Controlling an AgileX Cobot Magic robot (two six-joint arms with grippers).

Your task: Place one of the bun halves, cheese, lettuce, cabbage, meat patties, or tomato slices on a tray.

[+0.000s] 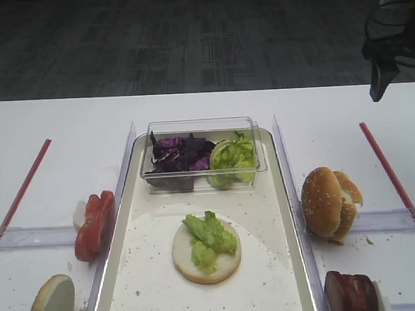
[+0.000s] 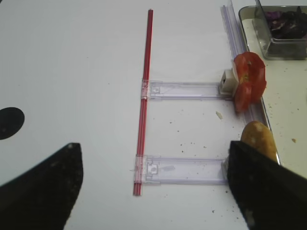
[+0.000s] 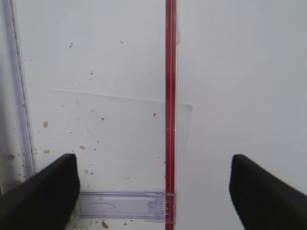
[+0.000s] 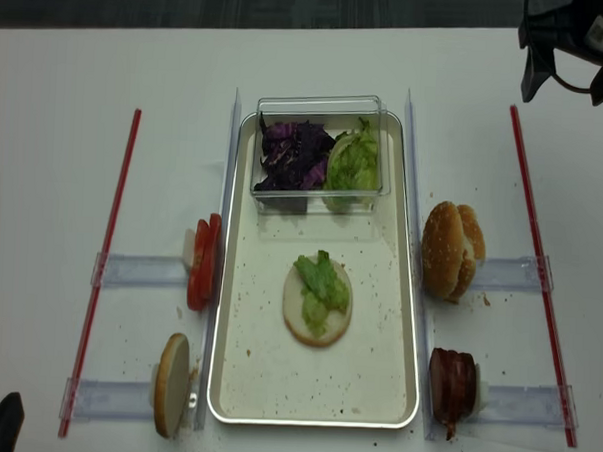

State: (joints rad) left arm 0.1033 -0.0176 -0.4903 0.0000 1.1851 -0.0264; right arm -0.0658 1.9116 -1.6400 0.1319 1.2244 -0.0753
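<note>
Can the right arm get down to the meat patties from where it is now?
Probably yes: the right gripper hangs open above the table's far right, and the meat patties stand uncovered outside the tray, nothing between.

tray (image 4: 413,321): 1 | clear tub (image 4: 322,104): 1 | bun halves: 1 on tray (image 4: 299,321), 1 at left (image 4: 171,385), stack at right (image 4: 452,250), number unclear | red rods: 2 (image 4: 104,257) (image 4: 540,271) | tomato slices (image 4: 202,263): 1 stack | meat patties (image 4: 453,387): 1 stack | cabbage (image 4: 293,155): 1 heap

Right end effector (image 3: 153,184) raised, jaws spread, empty
</note>
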